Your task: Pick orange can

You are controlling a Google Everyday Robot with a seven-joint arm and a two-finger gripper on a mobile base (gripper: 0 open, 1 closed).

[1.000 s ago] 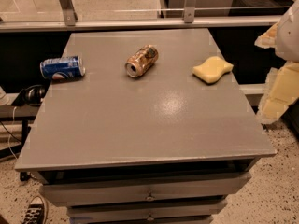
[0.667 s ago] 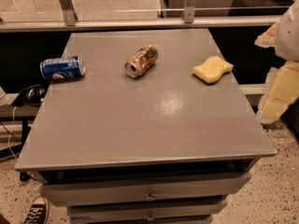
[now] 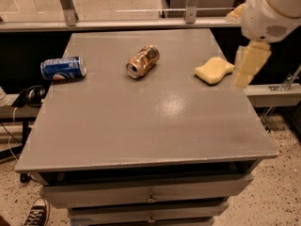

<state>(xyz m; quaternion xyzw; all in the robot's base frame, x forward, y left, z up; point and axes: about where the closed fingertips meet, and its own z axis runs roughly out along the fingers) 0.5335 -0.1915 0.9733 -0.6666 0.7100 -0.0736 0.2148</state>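
The orange can (image 3: 142,61) lies on its side at the back middle of the grey table (image 3: 141,126), its silver end facing front-left; its label is mottled orange-brown and tan. My gripper (image 3: 249,66) hangs from the white arm (image 3: 270,11) at the table's right edge, just right of a yellow sponge and well right of the can. It holds nothing that I can see.
A blue Pepsi can (image 3: 62,68) lies on its side at the table's left edge. A yellow sponge (image 3: 214,70) lies at the back right. A metal rail (image 3: 117,24) runs behind the table. Drawers (image 3: 150,197) are below the front edge. A shoe (image 3: 35,213) is on the floor at lower left.
My arm and gripper have moved left and farther in, from beyond the right edge to beside the sponge. The cans and sponge have not moved.
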